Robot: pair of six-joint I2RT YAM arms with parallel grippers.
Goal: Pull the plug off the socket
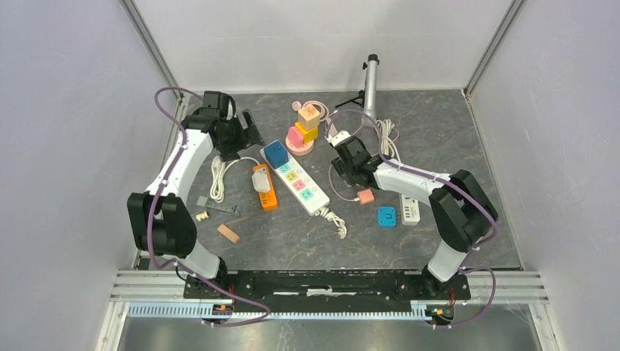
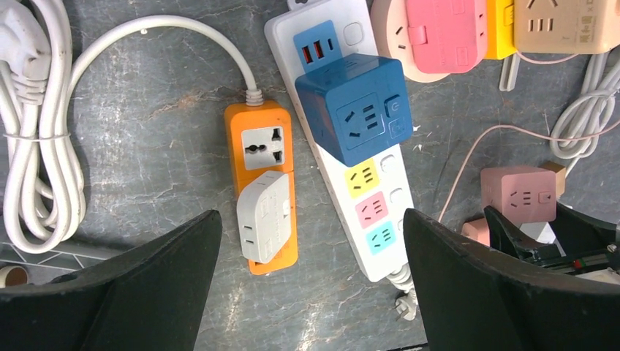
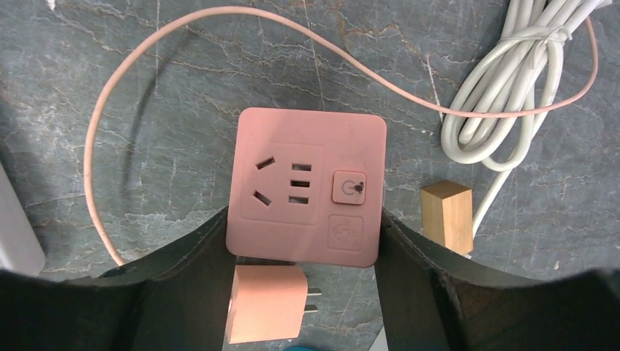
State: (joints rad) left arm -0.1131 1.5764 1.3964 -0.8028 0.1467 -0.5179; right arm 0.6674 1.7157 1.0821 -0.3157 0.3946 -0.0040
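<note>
My right gripper (image 3: 303, 218) is shut on a pink cube socket (image 3: 307, 186), its fingers (image 3: 183, 270) pressing the cube's lower sides. A small pink plug (image 3: 265, 303) lies loose on the table just below the cube, prongs bare, apart from it. A thin pink cord (image 3: 219, 22) loops behind the cube. In the top view the right gripper (image 1: 349, 162) covers the cube and the pink plug (image 1: 365, 196) lies beside it. My left gripper (image 2: 311, 219) is open and empty, hovering over the orange strip and the white strip; it also shows in the top view (image 1: 245, 135).
An orange power strip (image 2: 263, 190) carries a grey adapter (image 2: 263, 216). A white strip (image 2: 365, 183) carries a blue cube (image 2: 354, 110). A wooden block (image 3: 447, 216) and a coiled white cable (image 3: 504, 102) lie right of the pink cube. A blue socket (image 1: 386, 216) lies near it.
</note>
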